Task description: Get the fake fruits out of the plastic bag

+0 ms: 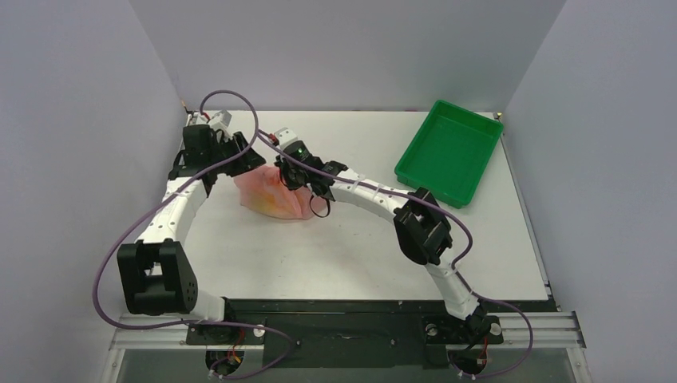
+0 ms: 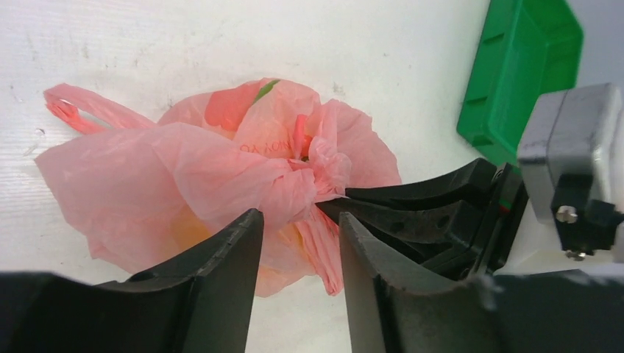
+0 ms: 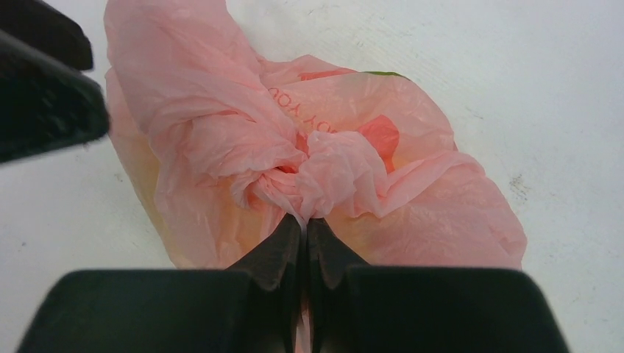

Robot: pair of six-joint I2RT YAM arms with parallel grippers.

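Right gripper [image 3: 304,220] was pressed together, pinching the bunched neck of the plastic bag [image 3: 441,220] at its fingertips. Left gripper [image 2: 298,217] stood spread, the bag lying just beyond and below its 2 fingers

The plastic bag [image 3: 221,147] bears red lettering [image 3: 296,101], too crumpled to read

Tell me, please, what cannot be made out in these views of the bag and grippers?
1. The fake fruits: all views, hidden inside the plastic bag; only a yellowish tint shows, number and kind unclear.
2. Fingertips of the left gripper and right gripper: top view, too small and dark to resolve.
3. Bag's bunched neck: both wrist views, folds hide whether it is knotted or only twisted.
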